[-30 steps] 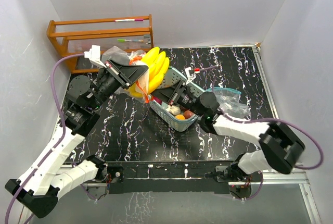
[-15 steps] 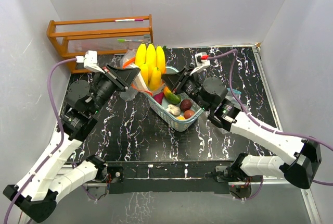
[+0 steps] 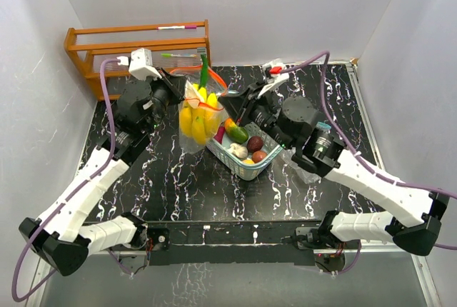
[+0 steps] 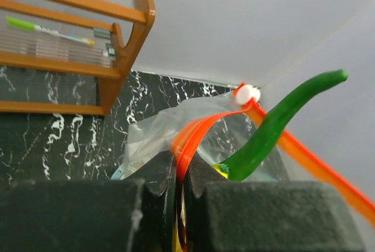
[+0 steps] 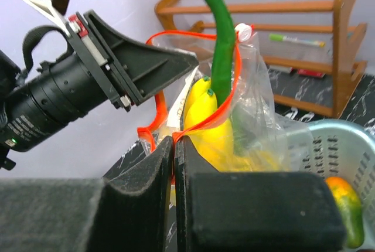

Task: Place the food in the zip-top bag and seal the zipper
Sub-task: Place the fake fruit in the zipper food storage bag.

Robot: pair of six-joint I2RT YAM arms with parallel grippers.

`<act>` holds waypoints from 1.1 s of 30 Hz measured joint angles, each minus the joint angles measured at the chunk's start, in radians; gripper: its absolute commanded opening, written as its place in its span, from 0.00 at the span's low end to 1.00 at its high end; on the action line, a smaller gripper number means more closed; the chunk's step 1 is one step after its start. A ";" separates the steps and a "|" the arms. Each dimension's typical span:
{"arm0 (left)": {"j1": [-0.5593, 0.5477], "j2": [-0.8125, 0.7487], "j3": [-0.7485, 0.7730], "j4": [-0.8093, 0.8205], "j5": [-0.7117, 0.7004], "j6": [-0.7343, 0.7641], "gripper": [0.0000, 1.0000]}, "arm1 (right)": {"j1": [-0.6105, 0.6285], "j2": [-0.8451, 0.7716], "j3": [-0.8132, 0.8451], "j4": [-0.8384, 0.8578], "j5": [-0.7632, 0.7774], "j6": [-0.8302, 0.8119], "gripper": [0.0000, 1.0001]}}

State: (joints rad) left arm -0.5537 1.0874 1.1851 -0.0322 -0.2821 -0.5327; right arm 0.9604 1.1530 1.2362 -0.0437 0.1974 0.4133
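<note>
The teal mesh basket [image 3: 246,173] sits on the bench [image 3: 171,178], holding the mango [image 3: 238,133] and small red round fruits [image 3: 255,143]. Just left of the basket, the zip-top bag [image 3: 187,139] is held upright with the bananas [image 3: 194,118] inside and the green pepper [image 3: 204,71] poking out of its mouth. Over the basket's far end, the right end effector [image 5: 174,146] is clamped tight on the bag's orange zipper rim [image 5: 238,67]. Left of the basket, the left end effector [image 4: 180,173] pinches the same rim, fully closed. Well behind the basket stands a wooden rack [image 3: 136,43]

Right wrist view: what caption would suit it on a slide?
The left gripper and right gripper pinch the orange zipper of the bag; bananas inside, green pepper poking out.
</note>
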 measured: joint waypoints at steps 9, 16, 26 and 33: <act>-0.005 -0.008 0.119 -0.072 0.029 0.106 0.00 | 0.000 0.016 0.118 -0.034 -0.017 -0.059 0.08; -0.005 -0.100 0.234 -0.137 0.119 0.195 0.00 | 0.000 0.034 0.118 -0.033 -0.017 -0.063 0.07; -0.005 -0.130 0.282 -0.275 0.107 0.311 0.00 | 0.000 0.174 0.130 -0.031 -0.123 -0.016 0.25; -0.005 -0.235 -0.074 -0.339 -0.026 0.265 0.00 | 0.000 0.166 -0.035 -0.037 -0.168 0.036 0.63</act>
State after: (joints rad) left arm -0.5587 0.8524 1.1114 -0.3710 -0.3084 -0.2676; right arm 0.9604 1.3186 1.2007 -0.0807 0.0292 0.4492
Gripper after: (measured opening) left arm 0.006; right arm 0.533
